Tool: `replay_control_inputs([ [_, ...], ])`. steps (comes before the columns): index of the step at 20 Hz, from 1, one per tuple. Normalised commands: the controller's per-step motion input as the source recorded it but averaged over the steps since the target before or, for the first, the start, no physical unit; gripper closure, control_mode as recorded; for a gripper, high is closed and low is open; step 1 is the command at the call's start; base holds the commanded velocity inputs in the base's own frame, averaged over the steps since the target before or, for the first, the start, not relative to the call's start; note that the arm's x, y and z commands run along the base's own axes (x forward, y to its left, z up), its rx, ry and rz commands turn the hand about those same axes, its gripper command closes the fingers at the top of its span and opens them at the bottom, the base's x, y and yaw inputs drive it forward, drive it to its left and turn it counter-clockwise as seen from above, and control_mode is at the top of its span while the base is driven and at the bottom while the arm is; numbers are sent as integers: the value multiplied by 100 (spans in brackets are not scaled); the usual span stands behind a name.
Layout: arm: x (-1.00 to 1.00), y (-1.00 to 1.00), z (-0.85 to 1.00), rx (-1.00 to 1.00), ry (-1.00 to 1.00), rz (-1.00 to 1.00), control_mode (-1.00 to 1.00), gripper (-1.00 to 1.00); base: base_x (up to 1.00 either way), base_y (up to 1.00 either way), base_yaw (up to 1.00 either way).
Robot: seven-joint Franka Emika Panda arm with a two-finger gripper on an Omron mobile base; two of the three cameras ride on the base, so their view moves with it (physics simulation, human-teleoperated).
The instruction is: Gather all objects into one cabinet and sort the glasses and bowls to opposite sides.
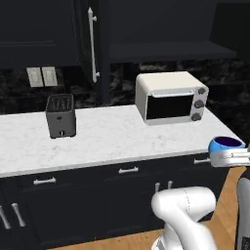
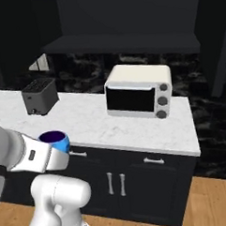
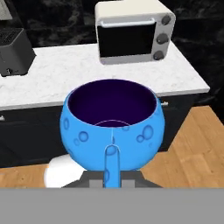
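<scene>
A white marble counter spans the middle of the left base view over black drawers, with the black cabinet and its long silver bar handle along the top of the frame. A white toaster oven stands at centre right on the counter and a black toaster at centre left, well apart. At the right edge, off the counter's front corner, the gripper is clamped on the handle of an upright blue mug, rim uppermost.

Dim flat rendered light; soft, slightly blurry
</scene>
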Motion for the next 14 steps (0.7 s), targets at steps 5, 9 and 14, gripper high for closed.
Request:
replay_control_inputs([
  [5,0,0,0,0,0,0,100,100,-59,100,0],
  [9,0,0,0,0,0,0,100,100,-25,100,1],
  [14,0,0,0,0,0,0,100,100,-15,100,0],
])
